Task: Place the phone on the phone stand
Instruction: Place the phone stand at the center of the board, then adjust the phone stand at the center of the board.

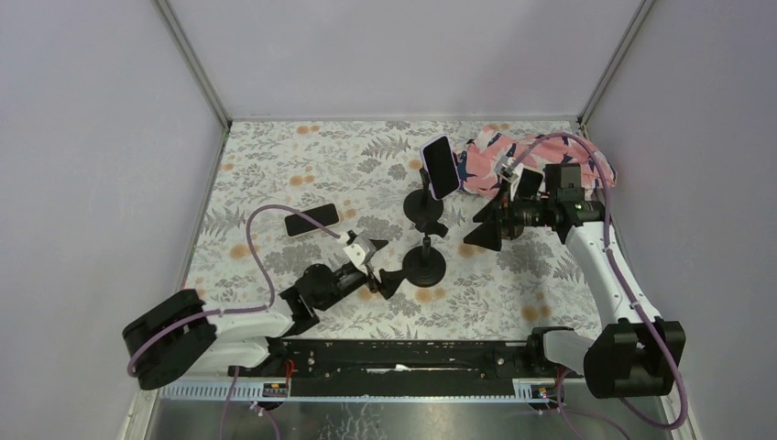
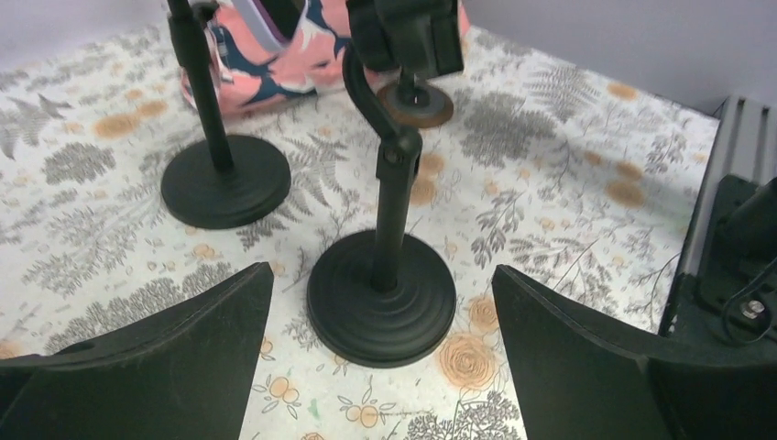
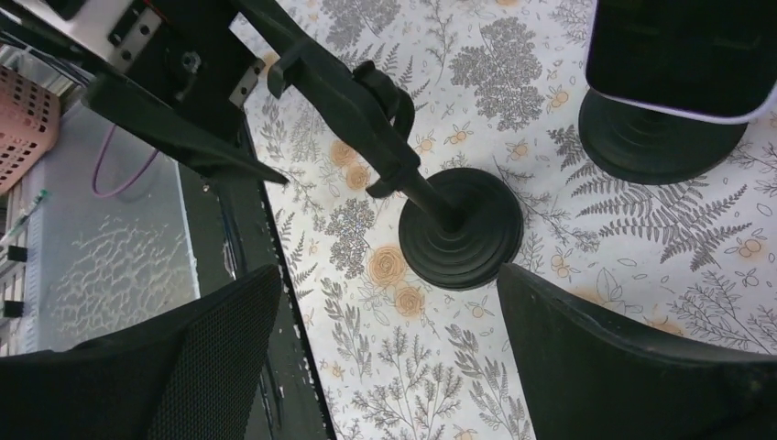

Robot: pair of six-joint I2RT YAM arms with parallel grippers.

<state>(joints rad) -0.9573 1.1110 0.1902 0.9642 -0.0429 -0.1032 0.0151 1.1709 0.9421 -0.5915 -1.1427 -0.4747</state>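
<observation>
Loose phone: a dark phone (image 1: 311,220) lies flat on the patterned tabletop (image 1: 275,156), left of both stands and well apart from either claw; nothing touches it
Mounted phone: a second phone (image 1: 440,167) sits tilted in the cradle of the far stand (image 1: 423,209); that pairing looks finished
Near stand: the near stand (image 2: 380,298) stands upright between the two arms; from above its cradle looks empty, though the left wrist view crops it at the top edge
Left claw: the left claw (image 1: 385,280) is spread wide and holds nothing; it is low and points at the near stand's base, which lies just ahead of its fingers (image 2: 165,357)
Right claw: the right claw (image 1: 481,229) is likewise spread wide and empty; it hovers near the right side of both stands, beside a pink flowered cloth (image 1: 513,160)
Step in hand: judged from this layout, one phone is placed and the near stand is still being set up; taking hold of it with both claws to adjust it comes next
Next move: the left arm is nearer, so it should go on to the near stand and grip it, while the right claw takes its head; later, a grip across the flat phone's narrow width seems wise, since it lies flush on the tabletop; then a lift, a tilt, and a careful seat in the empty cradle without knocking the light stand
</observation>
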